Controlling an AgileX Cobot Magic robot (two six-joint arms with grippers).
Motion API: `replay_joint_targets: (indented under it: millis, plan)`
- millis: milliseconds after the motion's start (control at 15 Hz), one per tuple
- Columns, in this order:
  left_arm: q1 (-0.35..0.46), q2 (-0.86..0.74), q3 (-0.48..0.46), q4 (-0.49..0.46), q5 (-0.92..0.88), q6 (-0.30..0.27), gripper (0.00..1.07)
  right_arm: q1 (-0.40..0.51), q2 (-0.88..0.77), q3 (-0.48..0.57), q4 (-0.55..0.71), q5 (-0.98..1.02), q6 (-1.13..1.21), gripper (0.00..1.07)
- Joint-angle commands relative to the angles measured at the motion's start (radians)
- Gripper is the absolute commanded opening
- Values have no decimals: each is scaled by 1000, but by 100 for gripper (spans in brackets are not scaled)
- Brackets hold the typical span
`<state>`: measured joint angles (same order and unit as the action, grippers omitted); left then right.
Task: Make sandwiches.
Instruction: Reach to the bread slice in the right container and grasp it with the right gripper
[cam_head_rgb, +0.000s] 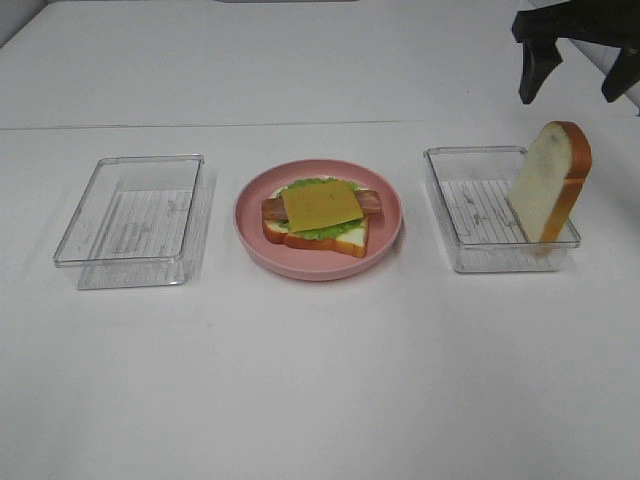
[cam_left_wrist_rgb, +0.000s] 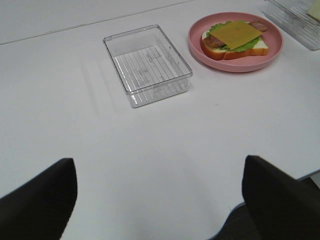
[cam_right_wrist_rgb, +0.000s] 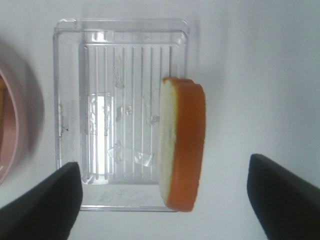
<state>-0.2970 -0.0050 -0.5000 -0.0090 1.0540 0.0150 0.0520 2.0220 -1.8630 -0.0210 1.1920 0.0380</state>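
An open sandwich (cam_head_rgb: 320, 212) lies on the round pink plate (cam_head_rgb: 320, 270): one white bread slice with lettuce, a bacon strip and a yellow cheese square on top. In the left wrist view the sandwich (cam_left_wrist_rgb: 234, 37) is far ahead of my open left gripper (cam_left_wrist_rgb: 160, 200), which holds nothing. A second bread slice (cam_head_rgb: 550, 182) stands on edge, leaning on the right wall of the right clear tray (cam_head_rgb: 470, 215). My right gripper (cam_head_rgb: 568, 95) hangs open above and behind it. In the right wrist view the slice (cam_right_wrist_rgb: 182, 142) shows between the spread fingers (cam_right_wrist_rgb: 285, 200).
An empty clear tray (cam_head_rgb: 135, 215) sits left of the plate, also seen as the ribbed tray (cam_left_wrist_rgb: 147, 65) in the left wrist view. The pink plate edge (cam_right_wrist_rgb: 7, 130) lies beside the right tray (cam_right_wrist_rgb: 120, 65). White table all around.
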Motion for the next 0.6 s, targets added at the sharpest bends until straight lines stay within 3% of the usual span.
replay_joint_targets:
  millis: [67,600]
  plan:
    - [-1,-20,2,-2,-10,-2,85,-29,-3,-4,2,19,-10,85]
    - [-1,-20,2,-2,-10,-2,85,-53,122,-3,57,16,-56,85]
